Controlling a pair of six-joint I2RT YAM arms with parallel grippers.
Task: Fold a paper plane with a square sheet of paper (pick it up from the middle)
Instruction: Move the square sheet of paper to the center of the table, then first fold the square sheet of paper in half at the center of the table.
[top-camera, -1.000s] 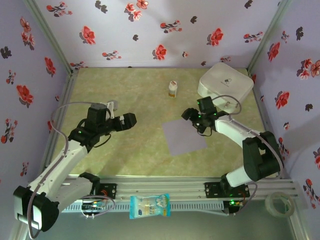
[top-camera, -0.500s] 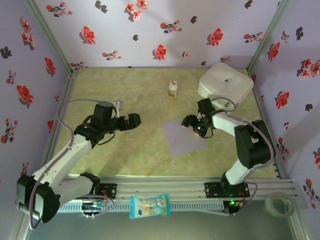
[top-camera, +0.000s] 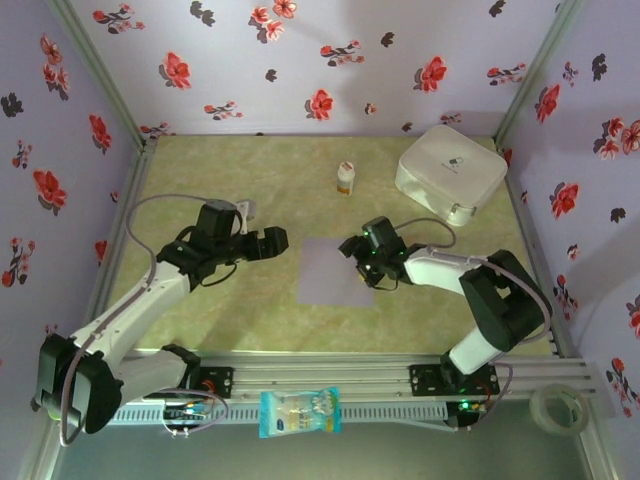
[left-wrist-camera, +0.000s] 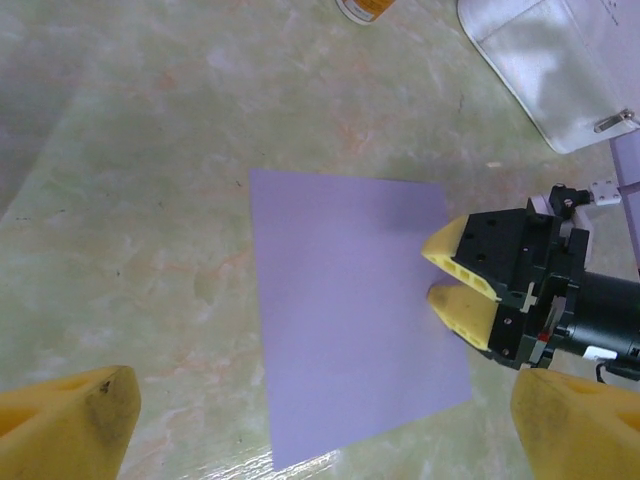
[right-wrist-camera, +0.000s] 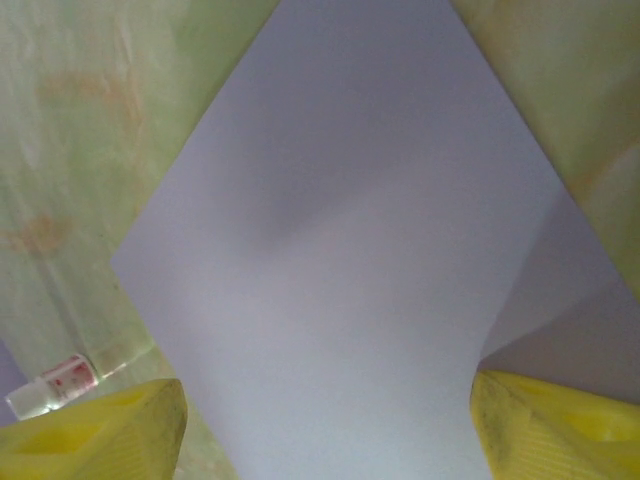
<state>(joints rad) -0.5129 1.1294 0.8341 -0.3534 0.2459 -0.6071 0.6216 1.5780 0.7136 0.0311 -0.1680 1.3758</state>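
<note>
Left wrist view catches right claw (left-wrist-camera: 433, 272) spread on the square sheet of paper (left-wrist-camera: 340, 310); left claw (left-wrist-camera: 325, 400) spread too.

White arm links (top-camera: 125, 318), black joints (top-camera: 213, 228), yellow jaws, grey looping cables (top-camera: 165, 199)

Kind of place: a robot test booth in a lab, not a home, despite the flowers.
Walls: flat panels (top-camera: 300, 60) papered in lilac with red and black blossoms close off the top, left and right of the frame, joined by bare metal corner posts (top-camera: 100, 75).
Floor of the booth: a green marbled table top (top-camera: 260, 170).
Bottom of the frame: a slotted aluminium rail (top-camera: 340, 368) carries two bolted-on robot arms, the left arm (top-camera: 130, 310) and the right arm (top-camera: 440, 268), with loose cables (top-camera: 150, 205) looping off them.
Lights: small green lamps (top-camera: 465, 405) glow by the right base.
</note>
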